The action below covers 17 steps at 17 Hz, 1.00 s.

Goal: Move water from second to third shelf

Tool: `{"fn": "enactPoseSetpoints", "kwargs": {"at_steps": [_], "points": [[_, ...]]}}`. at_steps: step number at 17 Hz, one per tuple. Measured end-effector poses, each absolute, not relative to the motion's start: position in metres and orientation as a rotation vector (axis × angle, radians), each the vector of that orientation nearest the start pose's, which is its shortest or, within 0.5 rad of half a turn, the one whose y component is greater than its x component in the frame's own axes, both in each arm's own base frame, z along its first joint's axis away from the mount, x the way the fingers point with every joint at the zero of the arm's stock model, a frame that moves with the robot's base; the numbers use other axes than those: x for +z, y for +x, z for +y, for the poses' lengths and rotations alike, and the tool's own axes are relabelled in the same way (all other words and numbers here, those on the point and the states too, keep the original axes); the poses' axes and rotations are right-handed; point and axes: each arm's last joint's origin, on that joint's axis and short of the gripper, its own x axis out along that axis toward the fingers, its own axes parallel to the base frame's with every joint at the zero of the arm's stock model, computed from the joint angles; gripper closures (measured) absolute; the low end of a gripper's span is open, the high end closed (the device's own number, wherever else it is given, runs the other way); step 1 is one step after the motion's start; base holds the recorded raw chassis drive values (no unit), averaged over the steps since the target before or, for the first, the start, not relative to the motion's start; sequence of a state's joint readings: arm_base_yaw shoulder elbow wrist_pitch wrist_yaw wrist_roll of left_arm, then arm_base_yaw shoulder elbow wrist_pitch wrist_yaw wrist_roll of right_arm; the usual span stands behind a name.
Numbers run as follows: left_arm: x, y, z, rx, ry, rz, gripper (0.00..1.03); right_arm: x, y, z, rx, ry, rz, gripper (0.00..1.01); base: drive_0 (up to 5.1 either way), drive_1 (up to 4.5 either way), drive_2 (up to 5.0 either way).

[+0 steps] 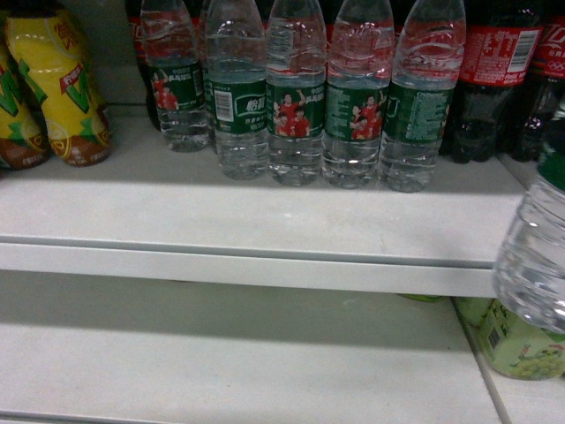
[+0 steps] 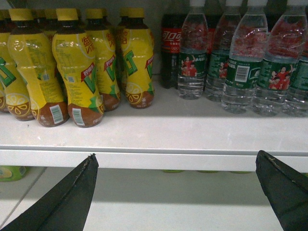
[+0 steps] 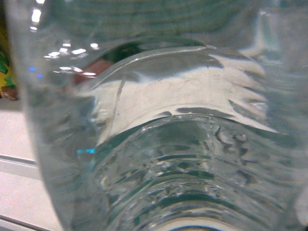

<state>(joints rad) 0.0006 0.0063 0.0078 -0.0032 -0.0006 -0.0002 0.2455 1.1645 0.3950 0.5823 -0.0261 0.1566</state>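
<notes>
head view: clear ribbed green-labelled plastic water bottle (image 1: 534,256) at right edge, right claw's state untellable; left claw (image 2: 178,192) spread wide.

two matte black fingers (image 2: 72,202) — flat, tapering to points, edges slightly frayed and pale

We saw the water bottle (image 1: 532,256) as clear, ribbed, glossy plastic. The shelf (image 1: 238,221) looked smooth, matt and off-white, and the yellow bottles (image 2: 79,67) wore shiny printed plastic wraps.
</notes>
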Motion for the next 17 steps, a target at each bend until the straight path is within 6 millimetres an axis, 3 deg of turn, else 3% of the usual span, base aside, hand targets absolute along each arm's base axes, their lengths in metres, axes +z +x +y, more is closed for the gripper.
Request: {"fn": "enactPoseSetpoints", "kwargs": {"at_steps": [3,9,12,17], "points": [[0.165,0.098,0.0,0.001,0.0,0.002,0.05,0.211,0.189,0.04,0.206,0.135,0.19,0.57,0.0,0.0,0.0],[0.165,0.098,0.0,0.001,0.0,0.002,0.05,0.236,0.139,0.032,0.182,0.137,0.128,0.57,0.0,0.0,0.0],[0.165,0.098,0.0,0.001,0.0,0.002,0.05,0.235,0.125,0.035,0.201,0.126,0.155,0.57,0.0,0.0,0.0],[0.165,0.098,0.0,0.001,0.0,0.002,0.05,0.234,0.121,0.033,0.165,0.126,0.166,0.57,0.0,0.0,0.0]]}}
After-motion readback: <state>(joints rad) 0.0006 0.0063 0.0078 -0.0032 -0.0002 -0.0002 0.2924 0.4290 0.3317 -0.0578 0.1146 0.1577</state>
